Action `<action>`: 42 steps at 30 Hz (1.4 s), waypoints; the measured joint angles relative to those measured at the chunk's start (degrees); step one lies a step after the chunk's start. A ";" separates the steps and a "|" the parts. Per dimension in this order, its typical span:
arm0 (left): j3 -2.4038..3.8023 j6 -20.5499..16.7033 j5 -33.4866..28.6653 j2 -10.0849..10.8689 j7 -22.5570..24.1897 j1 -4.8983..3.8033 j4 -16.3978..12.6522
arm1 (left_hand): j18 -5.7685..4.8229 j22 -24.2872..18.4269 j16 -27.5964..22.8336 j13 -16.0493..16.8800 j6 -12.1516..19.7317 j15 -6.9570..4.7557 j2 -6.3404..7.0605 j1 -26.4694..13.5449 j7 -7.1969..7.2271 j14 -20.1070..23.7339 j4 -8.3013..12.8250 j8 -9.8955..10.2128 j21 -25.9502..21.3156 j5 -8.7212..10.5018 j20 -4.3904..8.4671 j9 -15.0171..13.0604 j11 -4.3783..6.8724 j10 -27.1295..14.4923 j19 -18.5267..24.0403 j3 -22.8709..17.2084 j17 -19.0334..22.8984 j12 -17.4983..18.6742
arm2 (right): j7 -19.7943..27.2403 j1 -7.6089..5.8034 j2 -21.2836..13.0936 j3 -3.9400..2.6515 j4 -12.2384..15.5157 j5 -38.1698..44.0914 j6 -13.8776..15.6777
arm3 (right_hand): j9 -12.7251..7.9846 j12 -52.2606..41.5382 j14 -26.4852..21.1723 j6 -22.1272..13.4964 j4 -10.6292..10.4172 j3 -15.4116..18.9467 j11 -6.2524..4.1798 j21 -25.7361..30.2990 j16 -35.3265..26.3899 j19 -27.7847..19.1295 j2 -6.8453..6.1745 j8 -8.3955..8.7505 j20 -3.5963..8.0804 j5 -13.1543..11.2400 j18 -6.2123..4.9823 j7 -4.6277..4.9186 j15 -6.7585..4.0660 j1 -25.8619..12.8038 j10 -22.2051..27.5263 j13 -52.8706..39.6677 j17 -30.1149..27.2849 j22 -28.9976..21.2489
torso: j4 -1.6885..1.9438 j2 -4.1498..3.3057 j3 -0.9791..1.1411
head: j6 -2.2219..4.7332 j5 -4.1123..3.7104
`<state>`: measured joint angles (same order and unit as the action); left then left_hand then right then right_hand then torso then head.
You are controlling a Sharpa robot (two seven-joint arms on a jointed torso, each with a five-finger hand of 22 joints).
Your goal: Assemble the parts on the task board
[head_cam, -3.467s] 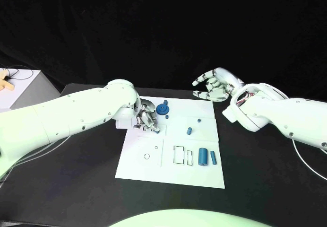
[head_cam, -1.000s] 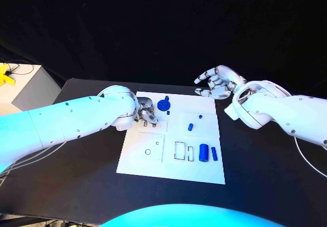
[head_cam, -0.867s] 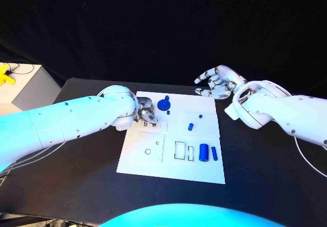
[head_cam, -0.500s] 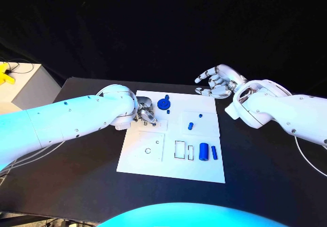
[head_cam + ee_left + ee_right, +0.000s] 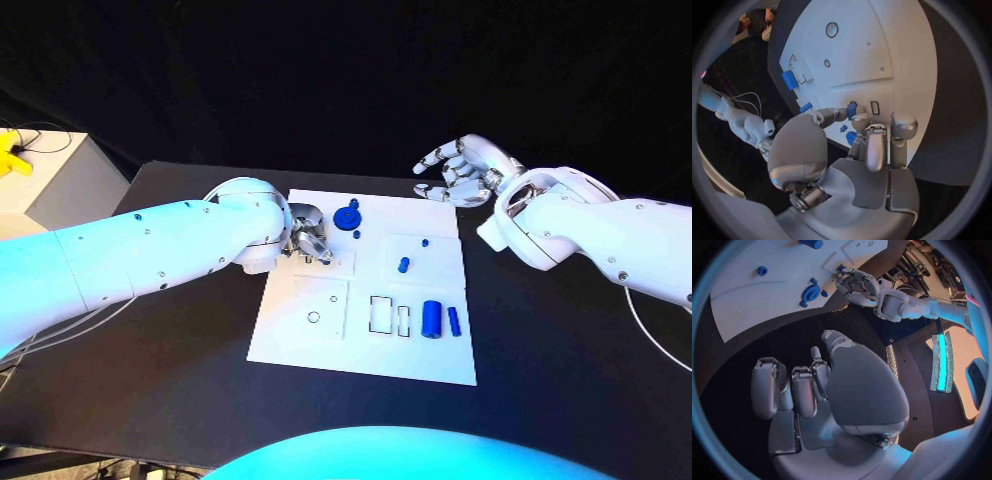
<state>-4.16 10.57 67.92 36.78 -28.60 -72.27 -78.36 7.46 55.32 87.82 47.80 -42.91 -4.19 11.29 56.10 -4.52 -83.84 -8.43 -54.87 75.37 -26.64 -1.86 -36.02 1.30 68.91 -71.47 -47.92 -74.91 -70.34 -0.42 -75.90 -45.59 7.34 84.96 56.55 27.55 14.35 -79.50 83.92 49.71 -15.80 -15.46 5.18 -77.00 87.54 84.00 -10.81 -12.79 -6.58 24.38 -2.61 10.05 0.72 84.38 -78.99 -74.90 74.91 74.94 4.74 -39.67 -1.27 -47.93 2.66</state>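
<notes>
Since a moment ago almost nothing is shifting: the left hand (image 5: 307, 240) is edging slightly along the far left part of the task board (image 5: 310, 350), and the right hand (image 5: 459, 172) is hovering where it was, off the board's far right corner.

In the left wrist view the left fingers (image 5: 856, 118) are curling over a small blue part (image 5: 852, 109) by a rectangular slot; whether they are pinching it, I cannot tell.

The right hand's fingers are loosely curled, holding nothing.

The blue gear (image 5: 346, 217) is sitting just beside the left hand, so that hand is the nearer one.

Two blue cylinders (image 5: 431, 320) are lying lengthwise toward the robot, well apart from both hands.
</notes>
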 measured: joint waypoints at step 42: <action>0.18 1.79 -0.11 -1.10 -0.10 0.02 1.31 | 0.02 1.23 0.27 1.85 -0.97 -0.21 -0.52 -0.56 0.17 -0.22 0.56 0.06 0.50 0.04 0.21 -7.83 0.56 2.40 -1.04 0.55 0.00 -1.05 | -0.04 0.08 -0.02 0.00 -0.05 0.01 -0.14 | 0.00 0.00 0.00 0.00 -0.01 -0.13 0.00 0.00 0.00 0.00 -0.14 -0.06 0.00 0.14 0.00 0.00 0.00 -0.14 0.00 -0.02 0.00 -0.03 | -0.03 -0.07 0.09 | -0.73 -0.09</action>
<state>-3.98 12.36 67.81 35.68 -28.70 -72.25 -77.06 7.48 56.56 88.09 49.65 -43.88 -4.40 10.77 55.54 -4.34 -84.06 -7.88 -54.81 75.87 -26.60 -1.65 -43.85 1.86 71.32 -72.50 -47.36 -74.91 -71.39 -0.46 -75.82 -45.61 7.34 84.91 56.55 27.41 14.35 -79.50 83.92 49.71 -15.81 -15.59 5.18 -77.00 87.54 84.00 -10.95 -12.85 -6.58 24.52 -2.61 10.05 0.72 84.24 -78.99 -74.92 74.90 74.91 4.70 -39.74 -1.19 -48.66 2.57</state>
